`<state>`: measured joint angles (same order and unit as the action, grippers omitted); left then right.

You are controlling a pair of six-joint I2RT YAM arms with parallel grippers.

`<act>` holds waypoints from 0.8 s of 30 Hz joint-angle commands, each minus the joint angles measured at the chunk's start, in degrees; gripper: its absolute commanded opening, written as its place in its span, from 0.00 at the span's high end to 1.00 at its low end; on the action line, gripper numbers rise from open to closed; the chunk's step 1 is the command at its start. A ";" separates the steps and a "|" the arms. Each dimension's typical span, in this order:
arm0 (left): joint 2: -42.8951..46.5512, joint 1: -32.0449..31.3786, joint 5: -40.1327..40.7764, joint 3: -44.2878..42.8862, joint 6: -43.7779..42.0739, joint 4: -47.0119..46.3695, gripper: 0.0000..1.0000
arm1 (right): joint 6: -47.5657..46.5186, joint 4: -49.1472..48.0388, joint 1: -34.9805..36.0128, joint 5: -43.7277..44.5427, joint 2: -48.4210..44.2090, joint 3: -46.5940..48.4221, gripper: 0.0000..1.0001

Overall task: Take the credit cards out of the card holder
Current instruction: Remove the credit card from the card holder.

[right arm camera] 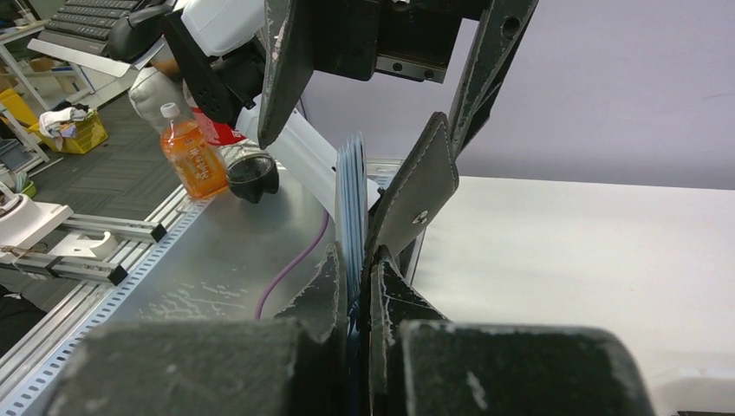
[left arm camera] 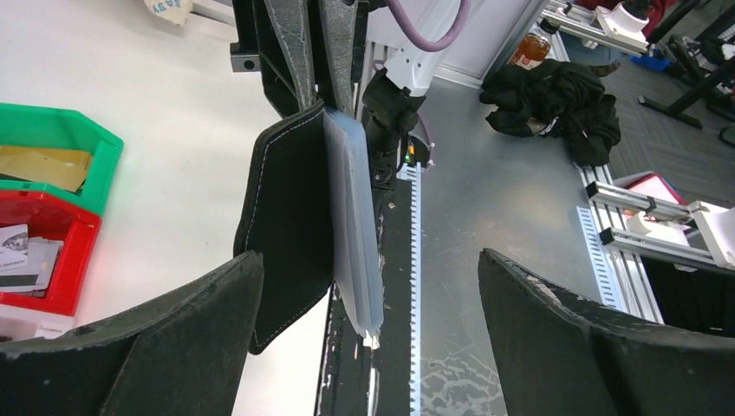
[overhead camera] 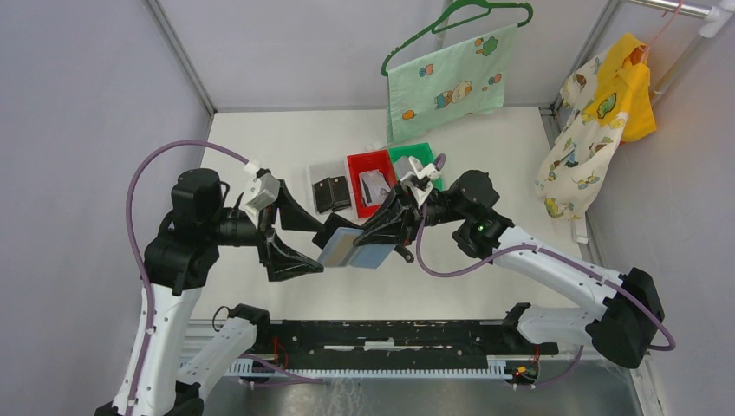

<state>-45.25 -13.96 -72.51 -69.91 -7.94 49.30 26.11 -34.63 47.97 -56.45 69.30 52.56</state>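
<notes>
My right pincer [right arm camera: 357,270] is clenched on one end of the card holder [overhead camera: 357,249], which hangs in the air above the counter [overhead camera: 485,165], between the two arms. Its long axis runs leftward from that grip. The free end points into my left pincer [left arm camera: 368,258], whose jaws stand released on either side of it. The black flap splays away from the grey-blue leaves. Beyond, credit cards [overhead camera: 374,186] lie in the red bin [overhead camera: 354,160], next to a green bin [overhead camera: 406,152].
</notes>
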 commanded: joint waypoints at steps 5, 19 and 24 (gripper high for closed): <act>-0.60 -0.07 3.28 -4.83 1.32 -0.94 0.00 | -3.12 0.83 -0.19 -1.91 -3.34 1.76 1.00; -3.28 -0.02 -3.80 -3.19 -3.11 4.36 0.00 | 1.74 -5.17 -0.67 -2.70 -2.94 1.54 1.00; -3.47 -0.06 -6.05 -1.41 -1.35 3.88 0.05 | 5.44 -10.73 -0.37 -2.89 -0.75 2.09 1.00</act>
<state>-48.69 -13.96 -73.89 -71.75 -9.21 53.54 26.59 -35.55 47.51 -57.49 67.51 52.56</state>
